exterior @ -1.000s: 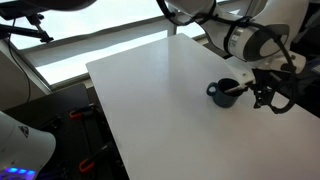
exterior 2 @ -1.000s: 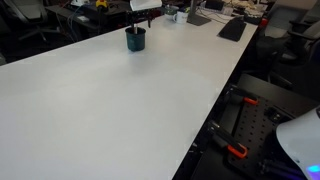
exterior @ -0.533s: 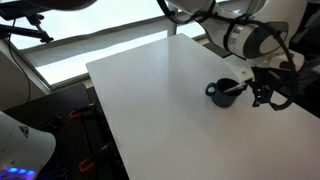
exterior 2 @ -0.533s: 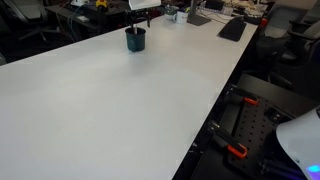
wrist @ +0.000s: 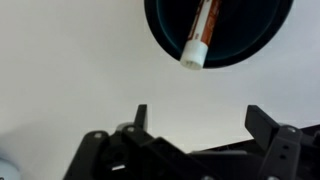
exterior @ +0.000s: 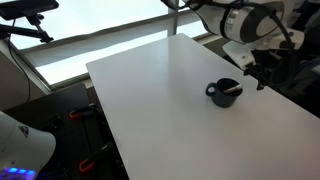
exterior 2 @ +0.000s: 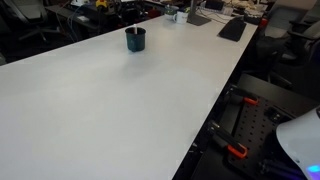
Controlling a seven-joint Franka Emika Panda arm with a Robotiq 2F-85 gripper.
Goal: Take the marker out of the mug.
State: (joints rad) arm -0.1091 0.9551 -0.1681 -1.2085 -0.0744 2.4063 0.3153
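Note:
The dark blue mug (exterior: pixel 222 93) stands on the white table, near its far side in an exterior view (exterior 2: pixel 135 39). The marker (exterior: pixel 231 91) leans inside it, its end resting on the rim. In the wrist view the mug (wrist: pixel 170 35) fills the top edge and the marker (wrist: pixel 200 32) shows a reddish body and a white end over the rim. My gripper (exterior: pixel 262 72) hangs above and just beyond the mug. Its fingers (wrist: pixel 198 118) are spread wide apart with nothing between them.
The white table (exterior: pixel 170 110) is broad, with edges close to the mug on one side. Beyond the table stand desks with clutter and a keyboard (exterior 2: pixel 232 28). A black floor base with red clamps (exterior 2: pixel 240 120) lies beside the table.
My gripper has risen and drawn back from the mug. The mug and marker have not moved.

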